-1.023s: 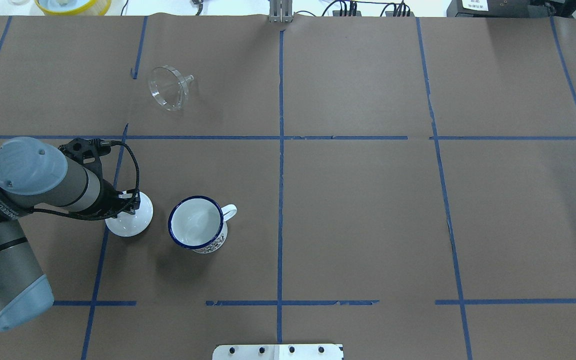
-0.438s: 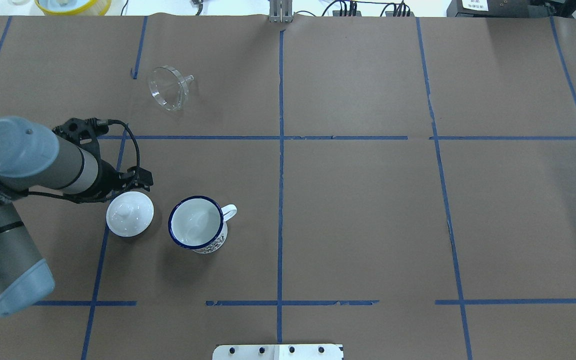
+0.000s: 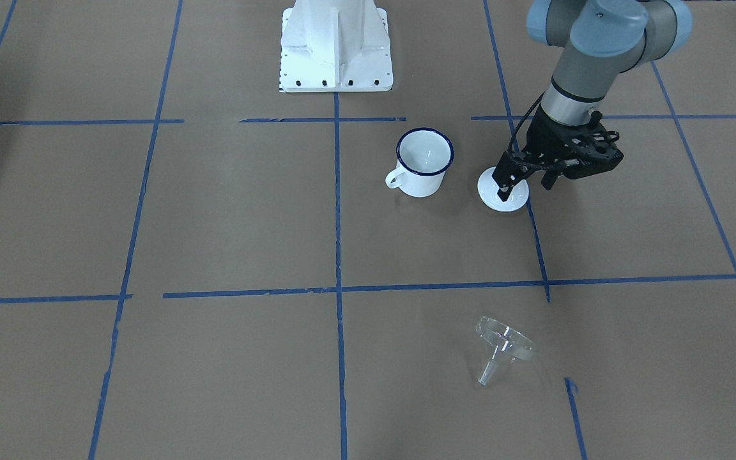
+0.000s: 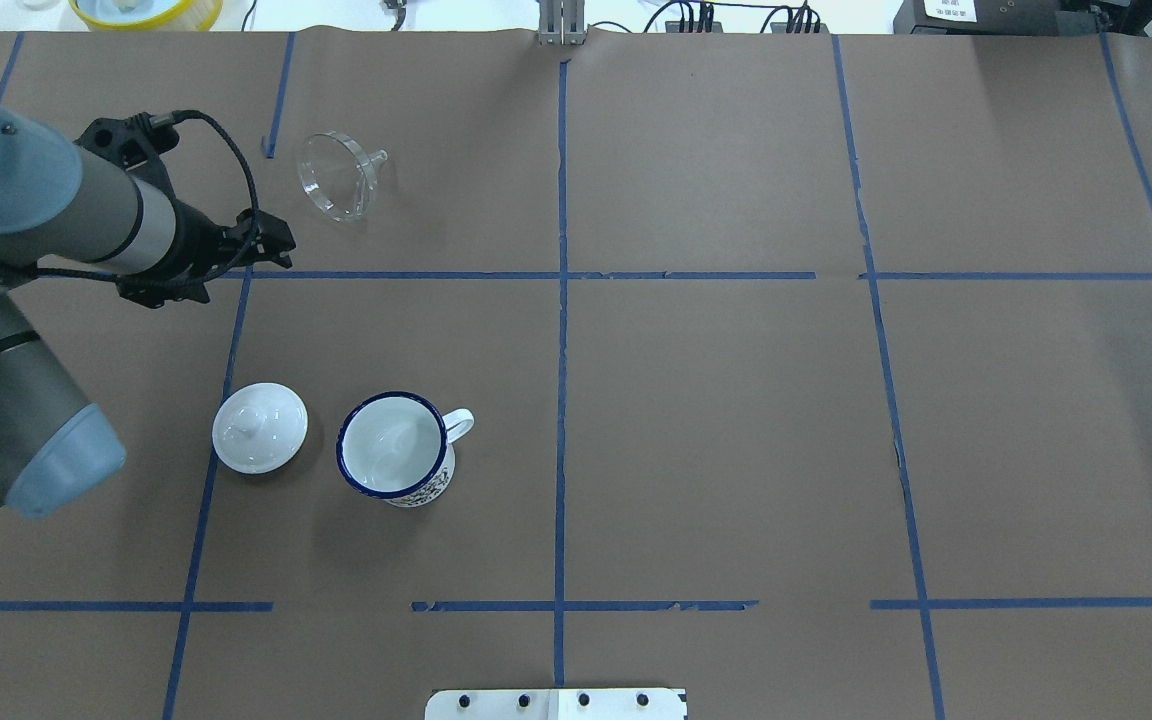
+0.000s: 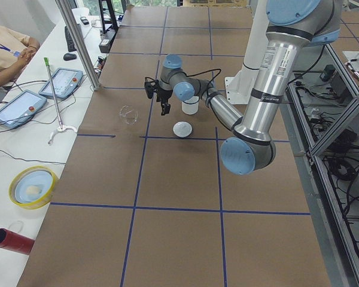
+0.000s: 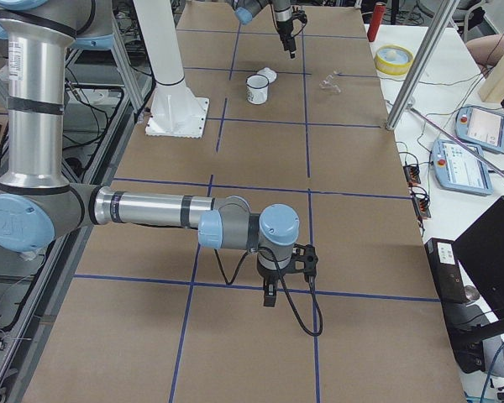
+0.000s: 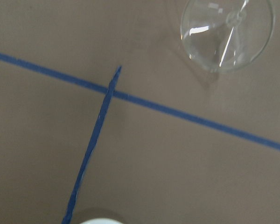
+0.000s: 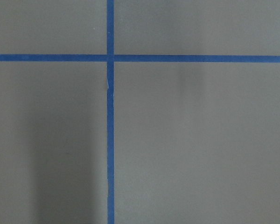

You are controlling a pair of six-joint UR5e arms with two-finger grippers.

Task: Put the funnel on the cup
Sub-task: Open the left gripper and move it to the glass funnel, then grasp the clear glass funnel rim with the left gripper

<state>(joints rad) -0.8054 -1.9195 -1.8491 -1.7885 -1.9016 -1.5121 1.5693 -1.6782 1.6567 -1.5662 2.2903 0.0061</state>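
The clear funnel (image 4: 338, 187) lies on its side at the far left of the table; it also shows in the left wrist view (image 7: 227, 33) and the front view (image 3: 502, 348). The white cup (image 4: 396, 447) with a dark blue rim stands upright and empty at the near left (image 3: 424, 161). My left gripper (image 4: 276, 248) is open and empty, raised above the table between the cup and the funnel, short of the funnel. In the front view its fingers (image 3: 504, 185) stand apart. My right gripper (image 6: 269, 294) shows only in the right side view, open and empty.
A round white knobbed lid (image 4: 259, 427) lies on the table just left of the cup. Blue tape lines cross the brown paper. The robot's white base (image 3: 336, 45) stands at the near edge. A yellow bowl (image 4: 144, 10) sits beyond the far edge.
My left gripper has left the white lid and moved away from the robot toward the funnel. The lid stays on the table beside the cup. Cup and funnel have not moved.
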